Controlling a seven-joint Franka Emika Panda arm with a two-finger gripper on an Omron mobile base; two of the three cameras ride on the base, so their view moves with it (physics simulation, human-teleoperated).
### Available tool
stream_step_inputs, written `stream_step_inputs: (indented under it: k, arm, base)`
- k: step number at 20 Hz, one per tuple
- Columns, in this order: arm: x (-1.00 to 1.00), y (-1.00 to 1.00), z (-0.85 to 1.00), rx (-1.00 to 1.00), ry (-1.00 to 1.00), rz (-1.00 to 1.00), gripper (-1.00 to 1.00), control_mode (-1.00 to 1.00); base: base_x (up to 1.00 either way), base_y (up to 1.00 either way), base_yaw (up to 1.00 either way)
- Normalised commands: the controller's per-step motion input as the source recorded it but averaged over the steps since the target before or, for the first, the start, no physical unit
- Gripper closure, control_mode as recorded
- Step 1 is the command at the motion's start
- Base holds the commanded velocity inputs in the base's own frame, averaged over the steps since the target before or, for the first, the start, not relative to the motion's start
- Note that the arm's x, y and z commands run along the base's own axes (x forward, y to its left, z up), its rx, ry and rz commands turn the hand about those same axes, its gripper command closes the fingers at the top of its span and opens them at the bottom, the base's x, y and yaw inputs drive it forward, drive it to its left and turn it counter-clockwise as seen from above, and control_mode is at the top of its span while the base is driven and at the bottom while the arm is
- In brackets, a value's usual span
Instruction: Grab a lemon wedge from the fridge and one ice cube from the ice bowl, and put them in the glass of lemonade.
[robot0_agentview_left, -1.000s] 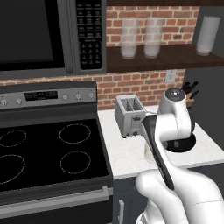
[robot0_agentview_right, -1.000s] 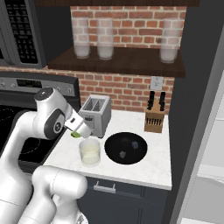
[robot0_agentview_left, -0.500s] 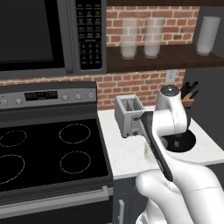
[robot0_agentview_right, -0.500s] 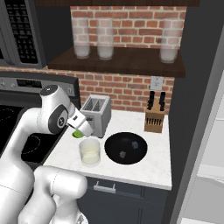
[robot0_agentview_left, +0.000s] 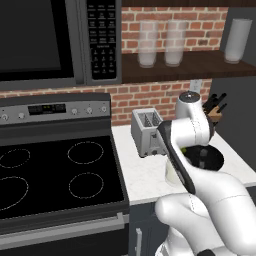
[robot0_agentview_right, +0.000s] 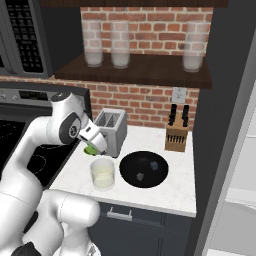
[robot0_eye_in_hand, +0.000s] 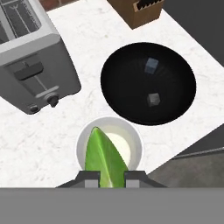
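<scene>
- Left base view: the arm's white links cover only the edge of the ice bowl, which sits right of the toaster.
- Right base view: the gripper pinches the lemon wedge just above the glass of lemonade, in front of the toaster.
- Hand view: the wedge, clamped between the fingertips, hangs over the glass; the bowl holds two cubes right of the toaster.
</scene>
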Motion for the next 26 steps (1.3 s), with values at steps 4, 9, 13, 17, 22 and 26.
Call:
stream_step_inputs:
  k: [4,9,13,17,22,26]
  arm:
    - [0.15,0.00,-0.13,0.00,0.00,0.00,1.00,-1.00]
    - [0.05,0.00,-0.40,0.00,0.00,0.00,1.00,-1.00]
    - [0.00,0.00,-0.36,0.00,-0.02,0.00,1.00,-1.00]
    - [0.00,0.00,-0.14,0.02,-0.09,0.00,1.00,-1.00]
    - [0.02,0.00,0.00,0.03,-0.04,0.00,1.00,-1.00]
    - [0.02,-0.01,-0.02,0.01,-0.02,0.00,1.00,-1.00]
  base:
    - [0.00,0.00,0.00]
    - [0.00,0.00,0.00]
    - [0.00,0.00,0.00]
    - [0.00,0.00,0.00]
    - [0.00,0.00,0.00]
    - [0.00,0.00,0.00]
